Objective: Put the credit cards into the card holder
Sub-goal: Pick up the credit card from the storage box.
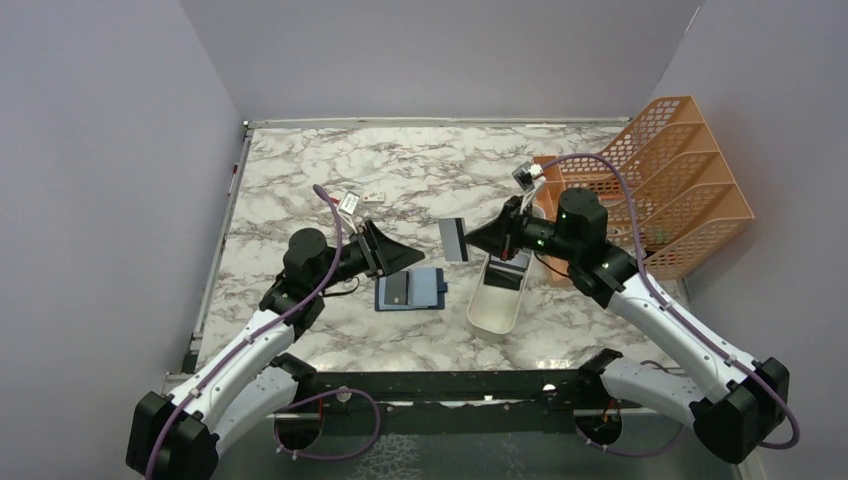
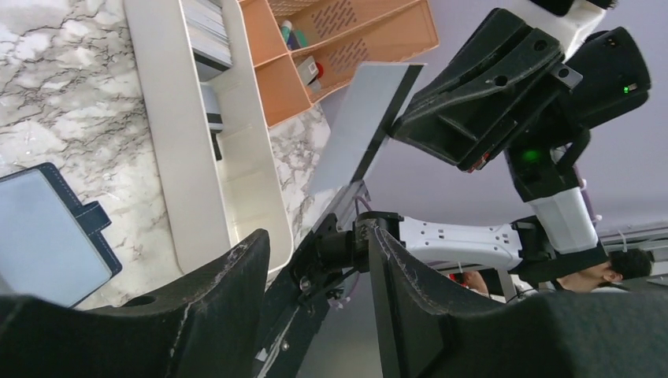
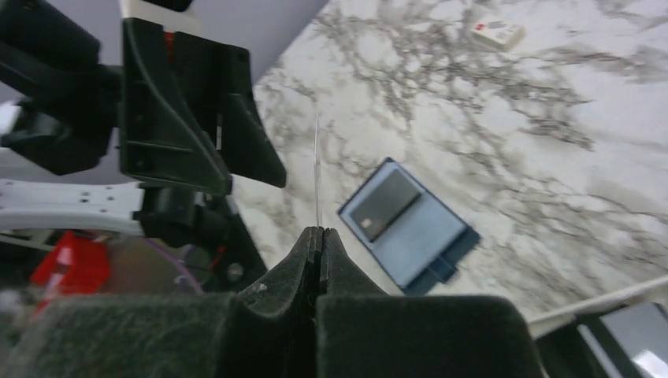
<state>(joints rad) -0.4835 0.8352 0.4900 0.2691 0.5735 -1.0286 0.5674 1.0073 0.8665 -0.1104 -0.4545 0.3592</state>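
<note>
Above the tabletop (image 1: 420, 170), pinching a credit card (image 1: 453, 239) in the closed right pincer (image 3: 319, 236); holding the left pincer (image 2: 319, 252) agape, empty.

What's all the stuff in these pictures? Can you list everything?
grey credit card: one, grey, held up over the table in the right arm's jaws
dark credit card: one, dark grey, on the open card holder
card holder: one, blue, lying open mid-table
tray: one, white, right of the holder
flat dark things: count unclear, dark, inside the tray
file rack: one, orange, far right
small block: one, white with a red mark, far side of the table
table: one, white-grey marble
left arm: one, black and white, jaws open, beside the holder
right arm: one, black and white, jaws shut on the grey card
</note>
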